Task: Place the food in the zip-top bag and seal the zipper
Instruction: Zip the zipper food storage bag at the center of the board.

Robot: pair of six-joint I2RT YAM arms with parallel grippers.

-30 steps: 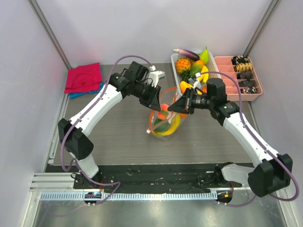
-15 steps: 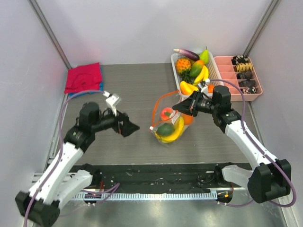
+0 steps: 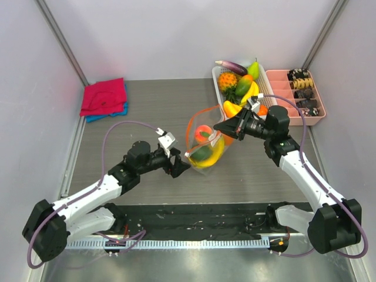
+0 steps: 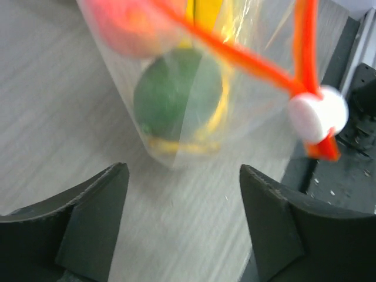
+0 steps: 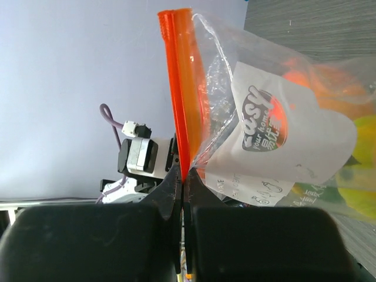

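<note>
Orange-red zipper [image 5: 179,88] clamped flat between the pressed-together fingers of the right gripper [image 3: 220,126], right arm [image 3: 299,170] reaching in from the right with elbow bent, holding the zip-top bag [image 3: 204,147] up by its mouth, centre stage. Down low on the other side, left arm [image 3: 94,194] stretched forward, left gripper [image 3: 180,167] spread wide with nothing in it, just beside the bag's lower corner and the white slider [image 4: 317,114], not touching. Inside the clear plastic, counting four: one red fruit [image 3: 204,132], one green fruit [image 3: 201,154], one yellow banana [image 3: 215,156], one orange fruit.
</note>
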